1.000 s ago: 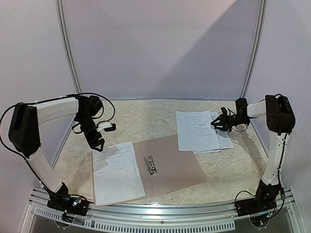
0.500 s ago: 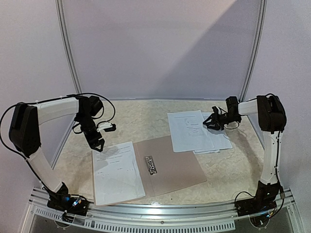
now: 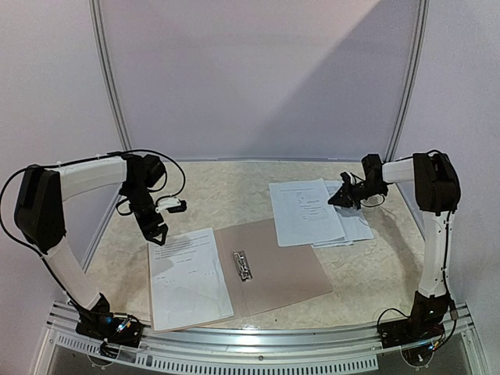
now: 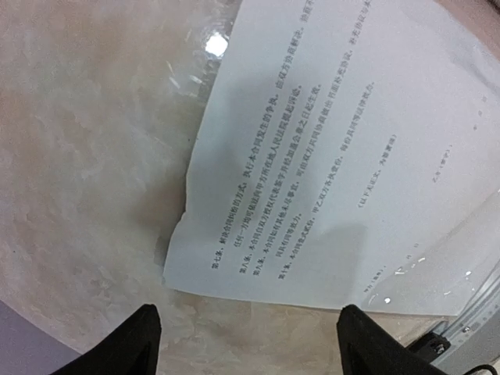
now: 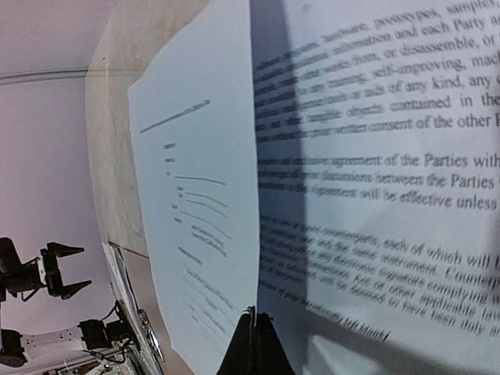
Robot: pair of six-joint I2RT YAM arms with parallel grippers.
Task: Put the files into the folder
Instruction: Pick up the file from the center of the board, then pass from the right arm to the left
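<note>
The taupe folder [image 3: 281,266] lies open near the front, its metal clip [image 3: 242,266] at the spine. One printed sheet [image 3: 187,277] rests on its left flap, and the left wrist view shows that sheet's [image 4: 351,156] corner. My left gripper [image 3: 156,234] hovers open over that corner [image 4: 246,336], holding nothing. The other files [image 3: 305,211] lie stacked at the back right. My right gripper [image 3: 337,201] is at their right side. Its jaws [image 5: 251,315] are shut on the right edge of the top sheet [image 5: 195,203], which casts a shadow on the sheet below [image 5: 375,195].
The marbled tabletop [image 3: 226,195] is enclosed by white walls at the back and sides. A metal rail [image 3: 258,344] with both arm bases runs along the front edge. The left arm [image 5: 47,269] shows far off in the right wrist view.
My right gripper moved left, sliding the top sheet of the stack leftward, then closed on its edge. The left arm and the folder have not moved.
</note>
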